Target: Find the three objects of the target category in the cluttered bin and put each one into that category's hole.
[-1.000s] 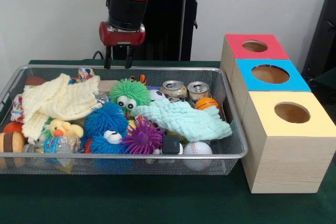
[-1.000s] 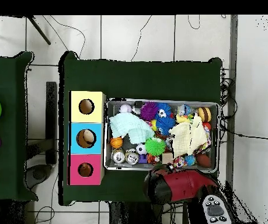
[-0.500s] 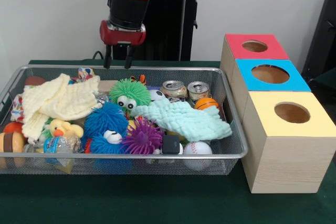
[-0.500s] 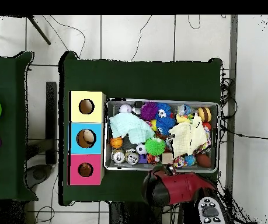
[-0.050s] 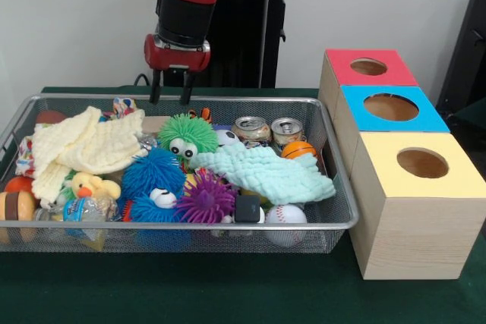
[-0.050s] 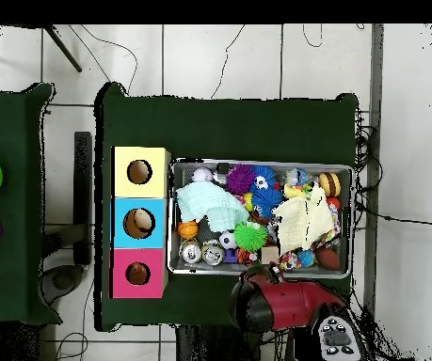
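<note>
Progress looks close to nil, judging by how full the bin (image 5: 334, 214) is. In the front view the gripper (image 5: 171, 96) hangs above the bin's far rim, its two fingers apart and holding nothing. Below it the bin is crowded: a yellow cloth (image 5: 83, 146) toward the left end, a green fuzzy toy (image 5: 187, 134) in the middle, a blue fuzzy toy (image 5: 155, 176) and a purple spiky ball (image 5: 206, 196) toward the near rim, a mint cloth (image 5: 269, 172) to the right, two cans (image 5: 262, 129) by the far rim, a small basketball (image 5: 298, 149) and a baseball (image 5: 286, 215). The target category is not named, so which three things count cannot be told. The red box (image 5: 364, 67), blue box (image 5: 391, 108) and yellow box (image 5: 421, 165) stand in a row just beside the bin's right end.

In the overhead view the arm (image 6: 285, 303) sits over the bin's lower edge. Something pale may lie in the blue box's hole (image 6: 138, 223); I cannot tell what. Otherwise, searching, picking and dropping all seem left to do.
</note>
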You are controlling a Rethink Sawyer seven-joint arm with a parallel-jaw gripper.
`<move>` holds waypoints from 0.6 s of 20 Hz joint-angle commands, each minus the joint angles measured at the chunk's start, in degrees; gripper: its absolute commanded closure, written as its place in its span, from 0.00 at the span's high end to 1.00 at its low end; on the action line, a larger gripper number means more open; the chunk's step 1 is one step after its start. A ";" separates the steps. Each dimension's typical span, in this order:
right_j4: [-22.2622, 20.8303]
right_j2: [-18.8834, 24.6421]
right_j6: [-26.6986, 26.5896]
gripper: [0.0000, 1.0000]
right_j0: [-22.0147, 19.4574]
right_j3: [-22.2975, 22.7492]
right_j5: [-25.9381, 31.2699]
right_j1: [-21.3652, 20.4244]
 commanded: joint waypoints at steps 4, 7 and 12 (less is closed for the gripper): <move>3.48 1.03 11.35 1.00 0.54 -2.75 -5.78 9.22; 4.34 0.39 11.19 1.00 1.19 -2.50 -7.00 10.10; 6.14 -1.21 11.62 1.00 2.84 -1.54 -10.09 11.82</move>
